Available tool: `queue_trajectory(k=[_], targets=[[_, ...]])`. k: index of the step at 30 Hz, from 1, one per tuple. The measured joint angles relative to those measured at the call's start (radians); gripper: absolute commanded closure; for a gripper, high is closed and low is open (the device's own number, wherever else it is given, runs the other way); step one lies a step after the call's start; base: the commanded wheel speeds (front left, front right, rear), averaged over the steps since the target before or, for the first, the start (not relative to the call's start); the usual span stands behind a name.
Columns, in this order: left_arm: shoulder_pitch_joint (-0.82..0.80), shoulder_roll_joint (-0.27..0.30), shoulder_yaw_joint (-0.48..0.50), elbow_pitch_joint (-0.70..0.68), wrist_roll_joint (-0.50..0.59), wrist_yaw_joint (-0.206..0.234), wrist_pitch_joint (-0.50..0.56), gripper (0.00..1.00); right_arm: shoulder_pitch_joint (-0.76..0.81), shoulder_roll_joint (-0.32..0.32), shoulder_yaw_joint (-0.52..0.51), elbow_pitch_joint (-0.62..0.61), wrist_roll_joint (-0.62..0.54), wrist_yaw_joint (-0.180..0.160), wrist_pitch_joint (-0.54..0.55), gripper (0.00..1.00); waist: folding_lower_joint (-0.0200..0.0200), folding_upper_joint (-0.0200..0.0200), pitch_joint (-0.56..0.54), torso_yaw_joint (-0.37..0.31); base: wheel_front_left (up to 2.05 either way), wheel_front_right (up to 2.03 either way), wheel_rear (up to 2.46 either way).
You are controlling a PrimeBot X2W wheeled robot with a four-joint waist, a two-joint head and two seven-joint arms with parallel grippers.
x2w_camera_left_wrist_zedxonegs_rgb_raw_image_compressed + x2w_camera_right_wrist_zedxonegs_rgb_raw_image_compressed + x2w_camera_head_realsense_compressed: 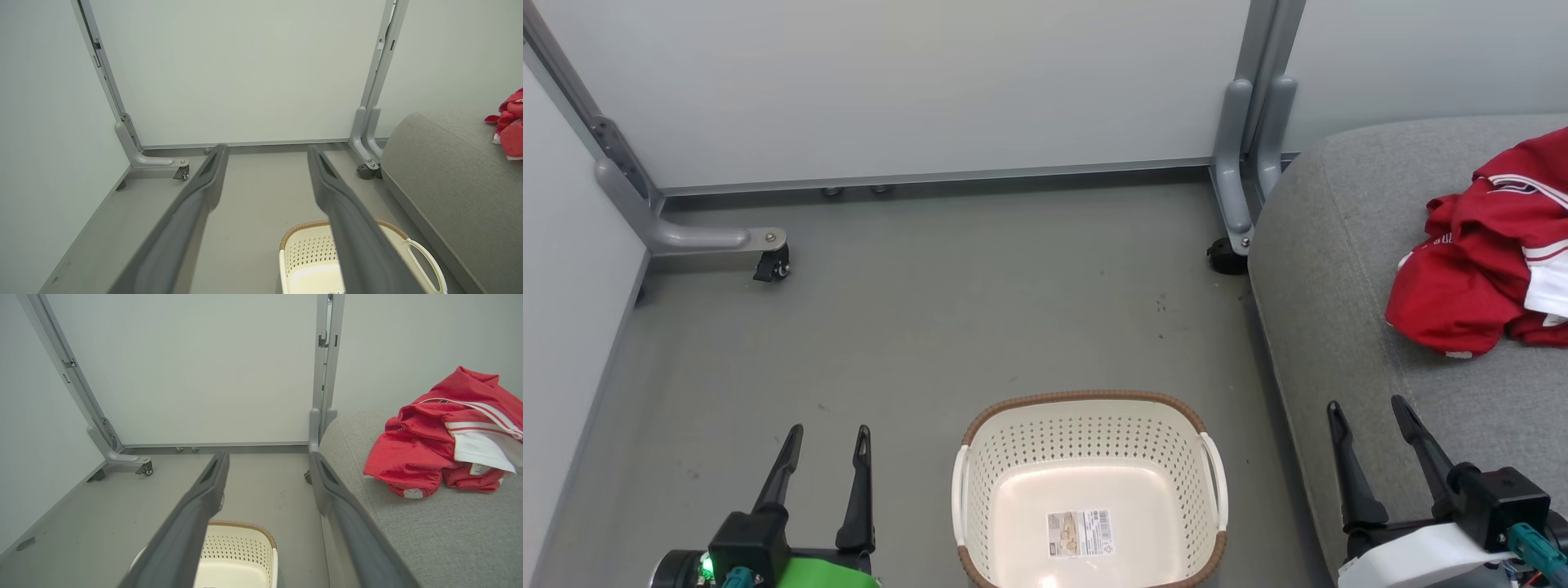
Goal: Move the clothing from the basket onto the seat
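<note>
The cream basket [1086,425] with a brown rim stands on the floor at the bottom centre, holding nothing but a paper label [1080,532] on its bottom. The red clothing [1478,261] with white panels lies in a heap on the grey seat [1339,245] at the right, and the same clothing [441,437] shows large in the right wrist view. My left gripper [827,433] is open over the floor, left of the basket. My right gripper [1368,406] is open above the seat's near edge, well short of the clothing. Both hold nothing.
A pale partition wall closes the back and left. Its grey metal feet with castors [772,265] [1225,255] stand on the floor at the back left and beside the seat's far corner. Grey floor [980,310] stretches between the basket and the wall.
</note>
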State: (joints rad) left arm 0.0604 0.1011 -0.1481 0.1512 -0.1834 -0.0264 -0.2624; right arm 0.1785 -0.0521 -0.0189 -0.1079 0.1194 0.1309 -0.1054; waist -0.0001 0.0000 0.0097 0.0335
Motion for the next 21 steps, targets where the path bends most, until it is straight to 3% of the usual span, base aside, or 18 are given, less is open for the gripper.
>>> queue_trajectory(k=[13,14,21], targets=[[-0.001,-0.018,0.015,0.023,0.016,-0.017,0.0,0.0,0.002,0.002,0.001,-0.006,-0.001,0.0,0.003,0.0,0.0,0.0,0.003,0.007,0.0,0.0,0.0],[0.0,-0.019,0.015,0.026,0.016,-0.018,0.0,1.0,0.002,0.002,0.001,-0.003,-0.001,0.0,0.003,1.0,0.0,0.0,0.004,0.008,0.0,0.0,0.0],[0.002,-0.024,0.019,0.062,-0.045,-0.018,0.023,1.0,0.002,0.007,0.005,0.039,0.067,0.0,0.004,1.0,0.0,0.0,0.003,0.006,0.0,0.0,0.0]])
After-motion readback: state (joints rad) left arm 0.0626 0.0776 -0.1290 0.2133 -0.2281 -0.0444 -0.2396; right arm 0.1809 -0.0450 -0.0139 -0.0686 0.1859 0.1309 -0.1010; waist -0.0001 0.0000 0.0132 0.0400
